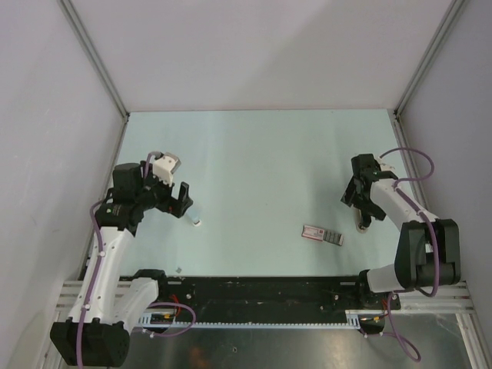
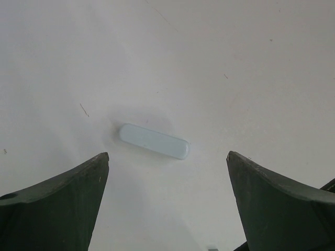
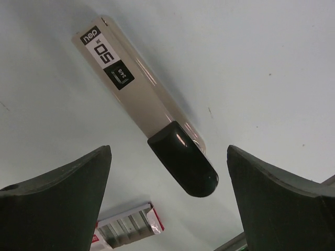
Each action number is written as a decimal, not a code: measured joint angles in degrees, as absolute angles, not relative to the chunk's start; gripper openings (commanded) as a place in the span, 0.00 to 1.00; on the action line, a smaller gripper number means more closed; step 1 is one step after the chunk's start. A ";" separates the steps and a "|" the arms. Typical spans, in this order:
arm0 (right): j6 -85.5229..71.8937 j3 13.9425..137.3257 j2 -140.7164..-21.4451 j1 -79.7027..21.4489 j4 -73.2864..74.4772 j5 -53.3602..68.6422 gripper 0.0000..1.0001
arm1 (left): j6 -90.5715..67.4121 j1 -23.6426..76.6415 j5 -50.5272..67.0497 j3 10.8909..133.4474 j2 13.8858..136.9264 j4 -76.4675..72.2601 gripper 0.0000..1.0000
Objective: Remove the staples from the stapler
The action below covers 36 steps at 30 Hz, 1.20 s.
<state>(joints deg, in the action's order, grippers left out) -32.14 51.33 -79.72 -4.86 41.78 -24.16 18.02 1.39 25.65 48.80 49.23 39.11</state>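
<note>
The stapler (image 3: 140,93), beige-grey with a black end cap and a black label, lies flat on the pale table. In the top view only a bit of the stapler (image 1: 361,226) shows under the right arm. My right gripper (image 3: 168,151) hangs over its black end, jaws wide open, a finger on each side and clear of it; it also shows in the top view (image 1: 360,206). My left gripper (image 2: 167,155) is open and empty at the table's left, also seen from the top (image 1: 182,201). No loose staples show.
A flat pink-and-dark box (image 1: 322,234) lies left of the stapler; its end with grey rows inside shows in the right wrist view (image 3: 125,227). A small white stick (image 2: 153,141) lies just ahead of the left fingers, also in the top view (image 1: 196,221). Walls enclose the table.
</note>
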 measured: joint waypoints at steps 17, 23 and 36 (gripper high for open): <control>-31.66 49.82 -85.67 -2.94 37.17 -19.03 0.34 | 19.55 1.43 24.86 46.68 45.52 39.13 0.99; -31.44 49.78 -85.65 -3.75 36.03 -19.33 0.15 | 19.97 1.50 24.38 46.26 43.90 39.13 1.00; -39.13 51.96 -79.79 -20.23 34.72 -18.61 0.05 | 19.51 1.50 24.47 46.19 43.83 39.11 1.00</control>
